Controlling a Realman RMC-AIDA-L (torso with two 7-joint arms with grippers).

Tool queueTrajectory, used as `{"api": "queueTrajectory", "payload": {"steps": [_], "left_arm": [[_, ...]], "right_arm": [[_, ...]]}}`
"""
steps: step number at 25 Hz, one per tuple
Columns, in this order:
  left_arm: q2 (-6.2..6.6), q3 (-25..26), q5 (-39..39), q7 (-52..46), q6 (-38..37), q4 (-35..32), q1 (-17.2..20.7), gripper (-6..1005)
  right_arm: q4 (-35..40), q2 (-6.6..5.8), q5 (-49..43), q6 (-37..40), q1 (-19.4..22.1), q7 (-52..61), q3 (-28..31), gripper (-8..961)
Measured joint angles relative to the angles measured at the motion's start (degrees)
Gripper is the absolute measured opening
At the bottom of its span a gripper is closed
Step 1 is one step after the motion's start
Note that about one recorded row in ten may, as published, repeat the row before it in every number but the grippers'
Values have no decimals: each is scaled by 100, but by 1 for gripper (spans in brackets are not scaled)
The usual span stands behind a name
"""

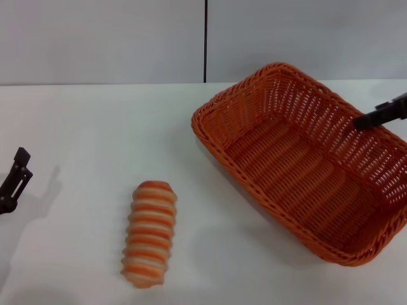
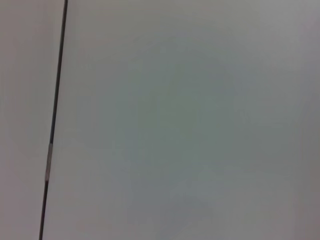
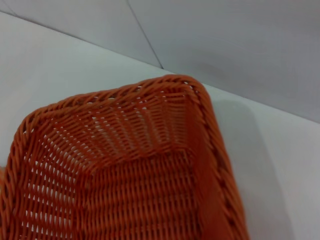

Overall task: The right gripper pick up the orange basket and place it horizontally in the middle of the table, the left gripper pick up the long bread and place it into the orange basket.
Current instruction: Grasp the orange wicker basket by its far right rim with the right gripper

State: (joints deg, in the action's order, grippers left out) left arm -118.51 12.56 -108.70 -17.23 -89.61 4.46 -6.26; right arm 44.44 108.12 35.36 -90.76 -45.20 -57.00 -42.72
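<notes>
Looking down from my head, I see the orange basket (image 1: 305,168) lying on the right half of the white surface (image 1: 82,146), set at a slant, its near long side running from the middle toward the front right edge, one short end turned toward the grey wall (image 1: 95,38). It stands upright on its base, and I can see its woven floor bare. My right gripper (image 1: 381,115) reaches in from the right edge as a thin black shape, hanging over the basket's far right rim; whether it touches the wicker I cannot tell, and I cannot tell whether those jaws are open or closed. My right wrist camera looks into a corner of the orange basket (image 3: 140,165), showing the braided rim, the open-weave sides and the surface beyond, where it meets the wall.

The long bread (image 1: 151,233) lies on the surface to the left of the basket and nearer the front, well apart from it, striped side up, its length running roughly front to back. My left gripper (image 1: 16,181) shows at the far left edge as a slim black claw, low above the surface and well apart from the bread; it holds nothing, but how wide its jaws stand I cannot tell. My left wrist camera shows only a plain pale face crossed by one thin dark line (image 2: 54,120)
</notes>
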Motion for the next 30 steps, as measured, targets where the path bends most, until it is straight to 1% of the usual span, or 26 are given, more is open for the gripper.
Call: {"api": "queueTrajectory", "payload": {"steps": [1, 6, 7, 12, 15, 19, 22, 29, 30], "left_arm": [[-1, 0, -1, 0, 2, 1, 4, 829], [0, 0, -2, 0, 7, 2, 42, 830], [0, 0, -2, 0, 7, 2, 42, 830], [3, 0, 1, 0, 14, 2, 48, 829], [7, 0, 5, 0, 9, 2, 53, 829], [14, 3, 14, 0, 2, 2, 62, 830], [14, 3, 3, -4, -49, 2, 64, 829], [12, 4, -1, -8, -67, 2, 43, 830], [12, 8, 0, -8, -69, 2, 42, 830]], "right_arm": [[0, 0, 0, 0, 0, 0, 0, 811], [-73, 217, -324, 333, -64, 5, -133, 810], [-71, 239, -337, 355, -64, 4, -136, 810], [-65, 296, -311, 477, -65, -80, -140, 809], [-46, 358, -332, 520, -65, -102, -173, 809], [-31, 401, -339, 571, -67, -102, -209, 808], [-54, 407, -343, 616, -68, -102, -226, 808], [-34, 425, -343, 736, -26, -103, -286, 643], [-34, 425, -343, 736, -26, -103, -286, 525]]}}
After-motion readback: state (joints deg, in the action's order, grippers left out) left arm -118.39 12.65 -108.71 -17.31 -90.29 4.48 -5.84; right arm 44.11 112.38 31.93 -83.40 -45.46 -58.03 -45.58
